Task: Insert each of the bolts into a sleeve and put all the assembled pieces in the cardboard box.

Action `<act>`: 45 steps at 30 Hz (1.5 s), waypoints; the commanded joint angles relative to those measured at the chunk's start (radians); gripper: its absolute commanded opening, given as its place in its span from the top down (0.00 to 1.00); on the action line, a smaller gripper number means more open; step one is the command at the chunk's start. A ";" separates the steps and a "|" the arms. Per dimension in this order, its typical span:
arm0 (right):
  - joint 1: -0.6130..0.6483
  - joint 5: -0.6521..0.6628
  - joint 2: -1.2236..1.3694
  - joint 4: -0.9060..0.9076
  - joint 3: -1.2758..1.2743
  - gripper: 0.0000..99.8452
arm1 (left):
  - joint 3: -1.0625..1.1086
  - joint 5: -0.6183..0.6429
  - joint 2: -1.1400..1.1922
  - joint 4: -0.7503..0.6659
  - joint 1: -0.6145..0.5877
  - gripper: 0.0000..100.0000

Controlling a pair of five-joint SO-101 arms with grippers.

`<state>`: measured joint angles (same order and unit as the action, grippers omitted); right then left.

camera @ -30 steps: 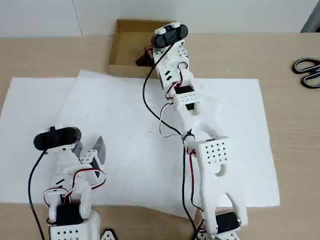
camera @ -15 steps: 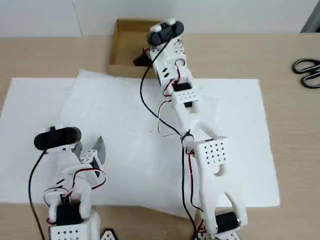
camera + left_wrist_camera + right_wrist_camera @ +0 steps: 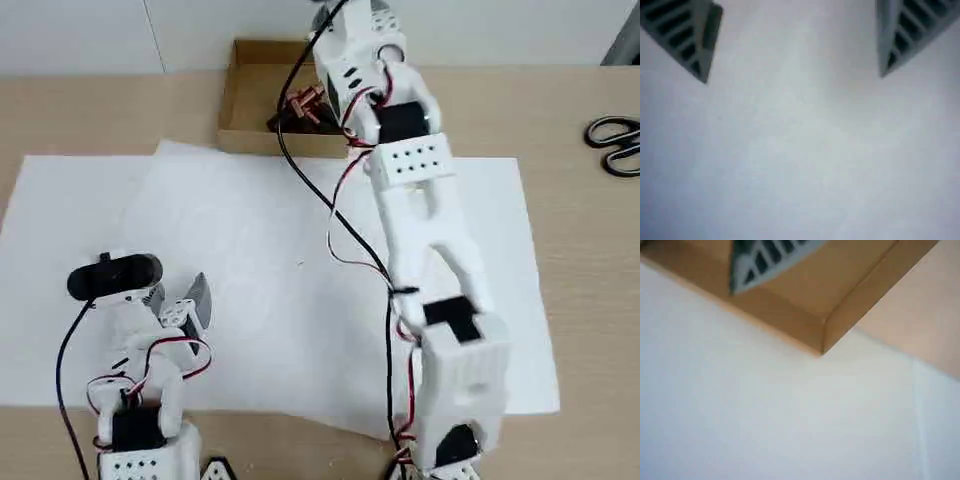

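Note:
The cardboard box [image 3: 240, 95] stands at the back of the table, and its corner [image 3: 822, 335] also appears in the right wrist view. Copper-coloured pieces [image 3: 305, 102] show inside the box at its right side. My right arm stretches across the white paper to the box, with the right gripper [image 3: 292, 115] right by those pieces; whether it holds one is hidden. My left gripper [image 3: 185, 300] rests at the front left over the paper, open and holding nothing, its fingers [image 3: 685, 35] wide apart.
White paper sheets [image 3: 250, 260] cover the middle of the wooden table. Black scissors [image 3: 615, 145] lie at the far right edge. The right arm's cable [image 3: 335, 215] hangs over the paper.
The right arm has stretched farther back, its wrist now past the box's far rim. Copper pieces have come into sight in the box. The left arm has not moved.

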<state>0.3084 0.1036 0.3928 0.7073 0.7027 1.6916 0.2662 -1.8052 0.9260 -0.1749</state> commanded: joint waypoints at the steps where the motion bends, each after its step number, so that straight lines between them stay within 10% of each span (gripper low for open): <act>1: -0.027 0.005 -0.179 0.278 0.026 0.82 | -0.018 0.006 -0.015 0.005 -0.005 0.79; 12: -0.056 0.003 -0.400 0.963 0.025 0.82 | -0.018 0.006 -0.015 0.005 -0.005 0.79; 25: -0.022 0.003 -0.829 0.964 -0.402 0.82 | -0.018 0.006 -0.015 0.005 -0.005 0.79; 45: -0.024 0.012 -2.189 0.722 -1.821 0.82 | -0.018 0.006 -0.015 0.005 -0.005 0.79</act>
<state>0.2839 0.1036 -1.6586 1.4454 -1.0418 1.6916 0.2662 -1.8052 0.9260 -0.1749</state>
